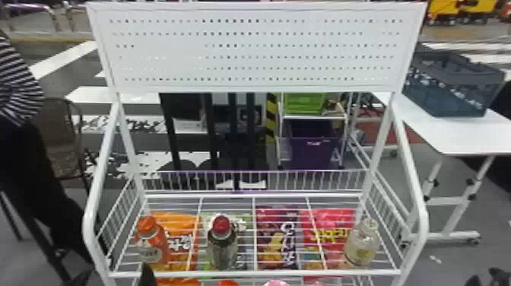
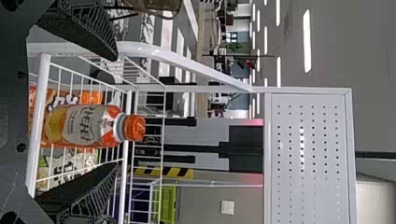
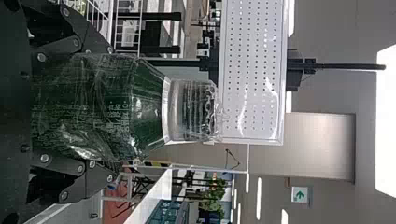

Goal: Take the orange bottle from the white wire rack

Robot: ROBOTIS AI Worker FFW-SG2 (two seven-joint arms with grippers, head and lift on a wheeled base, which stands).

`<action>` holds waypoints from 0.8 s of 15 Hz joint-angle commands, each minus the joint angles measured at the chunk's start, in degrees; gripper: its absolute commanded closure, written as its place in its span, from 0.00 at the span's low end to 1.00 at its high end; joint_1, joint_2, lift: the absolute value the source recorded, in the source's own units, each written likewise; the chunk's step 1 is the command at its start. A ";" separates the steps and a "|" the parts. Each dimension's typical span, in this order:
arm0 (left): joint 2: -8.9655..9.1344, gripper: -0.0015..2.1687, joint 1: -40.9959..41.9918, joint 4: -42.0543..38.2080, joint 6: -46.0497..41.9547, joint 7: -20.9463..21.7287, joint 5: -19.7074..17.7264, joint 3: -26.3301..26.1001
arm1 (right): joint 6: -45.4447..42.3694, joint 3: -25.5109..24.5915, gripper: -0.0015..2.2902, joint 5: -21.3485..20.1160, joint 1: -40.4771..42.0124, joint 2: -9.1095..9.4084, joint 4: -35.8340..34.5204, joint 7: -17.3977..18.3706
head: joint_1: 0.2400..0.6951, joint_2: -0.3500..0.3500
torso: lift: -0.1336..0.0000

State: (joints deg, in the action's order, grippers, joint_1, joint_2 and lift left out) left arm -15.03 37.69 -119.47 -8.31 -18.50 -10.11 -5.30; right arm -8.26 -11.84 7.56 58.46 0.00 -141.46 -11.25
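Observed the orange bottle point(image 1: 153, 249) upright on the white wire rack point(image 1: 289, 272), ahead of and apart from the left gripper point(image 1: 117, 270), framed between its open, widely parted fingers in the left wrist view. Noted to the right of those fingers the red-capped bottle point(image 1: 222, 247), then, farther right, the pale clear bottle point(image 1: 362, 245), with snack bags point(image 1: 277, 241) visible through the wires. Recorded the right gripper point(image 1: 485, 274) outside the rack's right side, with fingers closed on a transparent plastic bottle point(image 3: 107, 112), neck and top beyond them.
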 commanded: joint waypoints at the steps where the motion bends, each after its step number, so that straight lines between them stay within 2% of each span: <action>1: -0.08 0.04 -3.32 10.13 -11.24 0.75 0.35 -2.96 | 0.13 -0.12 0.40 0.00 -0.10 0.05 0.04 0.00 | 0.57 0.50 | 1.00; 6: 0.01 0.04 -11.15 25.07 -18.98 2.07 0.71 -7.27 | 1.19 -0.29 0.40 -0.09 -0.54 0.05 0.13 0.00 | 0.57 0.50 | 1.00; 12: 0.71 0.04 -20.99 37.03 -19.33 2.07 0.71 -8.41 | 1.71 -0.82 0.40 -0.09 -0.80 0.05 0.57 0.00 | 0.57 0.50 | 1.00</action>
State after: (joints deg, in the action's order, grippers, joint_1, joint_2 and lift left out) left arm -14.38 18.82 -84.50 -27.63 -16.49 -9.34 -13.71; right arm -6.55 -12.57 7.47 57.66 0.00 -141.02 -11.26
